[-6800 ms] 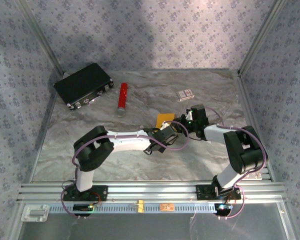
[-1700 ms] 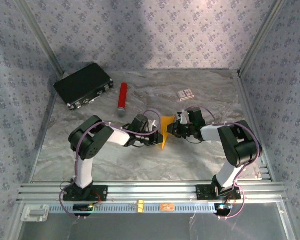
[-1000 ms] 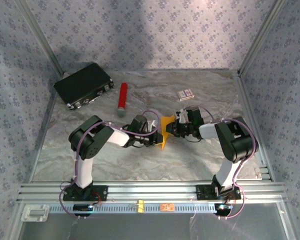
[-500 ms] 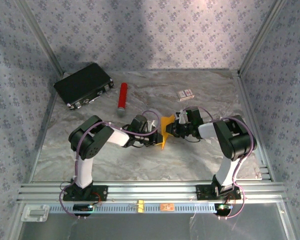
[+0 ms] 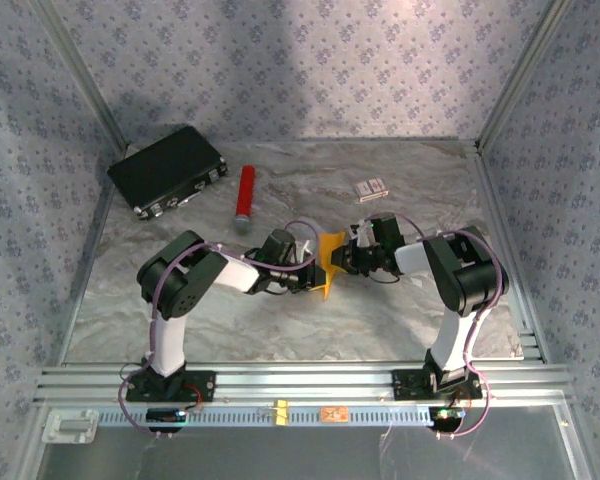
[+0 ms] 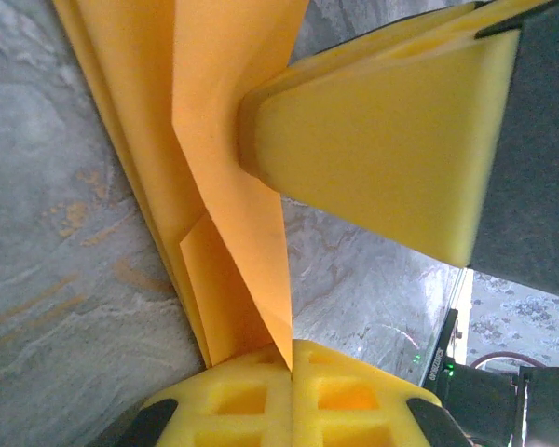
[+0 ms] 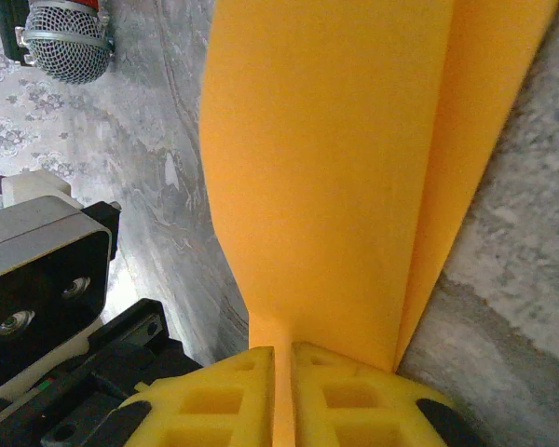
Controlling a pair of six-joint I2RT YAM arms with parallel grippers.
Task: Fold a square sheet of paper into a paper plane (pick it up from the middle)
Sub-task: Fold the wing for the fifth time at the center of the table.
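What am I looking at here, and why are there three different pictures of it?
Two robot arms are bolted to the near edge of a marble-patterned table. One picture looks down from above. The other two come from small cameras on each arm's wrist, so you see that arm's yellow fingers close up. The left gripper is shut on a partly folded orange paper sheet, and the right gripper is slightly open around it. Also on the table are a black case, a red-handled microphone and a small white-and-red box.
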